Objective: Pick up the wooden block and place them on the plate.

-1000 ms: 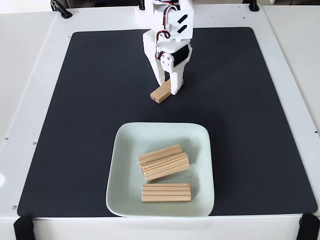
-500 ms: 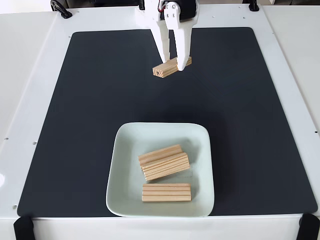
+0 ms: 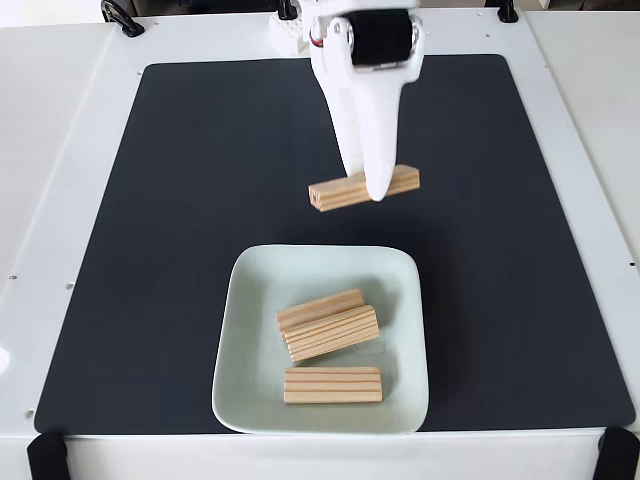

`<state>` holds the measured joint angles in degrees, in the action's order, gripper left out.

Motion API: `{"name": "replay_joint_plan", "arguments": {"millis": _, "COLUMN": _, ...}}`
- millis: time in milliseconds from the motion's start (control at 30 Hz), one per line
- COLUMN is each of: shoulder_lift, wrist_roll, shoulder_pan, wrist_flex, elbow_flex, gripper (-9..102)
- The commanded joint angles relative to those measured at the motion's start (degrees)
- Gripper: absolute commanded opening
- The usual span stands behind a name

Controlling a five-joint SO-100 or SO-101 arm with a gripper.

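Observation:
My white gripper (image 3: 375,185) is shut on a light-tan wooden block (image 3: 340,192) and holds it level in the air, above the black mat just beyond the plate's far edge. The block sticks out to both sides of the fingers (image 3: 380,175). The pale mint-green plate (image 3: 250,340) sits near the front of the mat. Three more wooden blocks lie in it: two stacked together at an angle (image 3: 328,325) and one flat below them (image 3: 333,385).
A black mat (image 3: 160,220) covers most of the white table (image 3: 50,150). The arm's base stands at the far edge, with black clamps at the table's corners (image 3: 45,455).
The gripper closed on the block lying on the mat, lifted it, and carried it toward the plate, turning it more level.

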<state>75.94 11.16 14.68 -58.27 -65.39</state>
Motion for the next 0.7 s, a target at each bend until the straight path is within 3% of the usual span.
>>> {"name": "replay_joint_plan", "arguments": {"millis": 0, "shoulder_lift": -9.0, "wrist_roll": -2.2, "shoulder_pan": -1.2, "wrist_flex": 0.0, "elbow_flex": 13.9, "gripper": 1}}
{"name": "replay_joint_plan", "arguments": {"millis": 333, "shoulder_lift": -28.7, "wrist_roll": -7.4, "shoulder_pan": -3.9, "wrist_flex": 0.2, "elbow_flex": 35.9, "gripper": 1}}
{"name": "replay_joint_plan", "arguments": {"millis": 667, "shoulder_lift": -29.8, "wrist_roll": -7.6, "shoulder_pan": -4.0, "wrist_flex": 0.4, "elbow_flex": 38.0, "gripper": 2}}
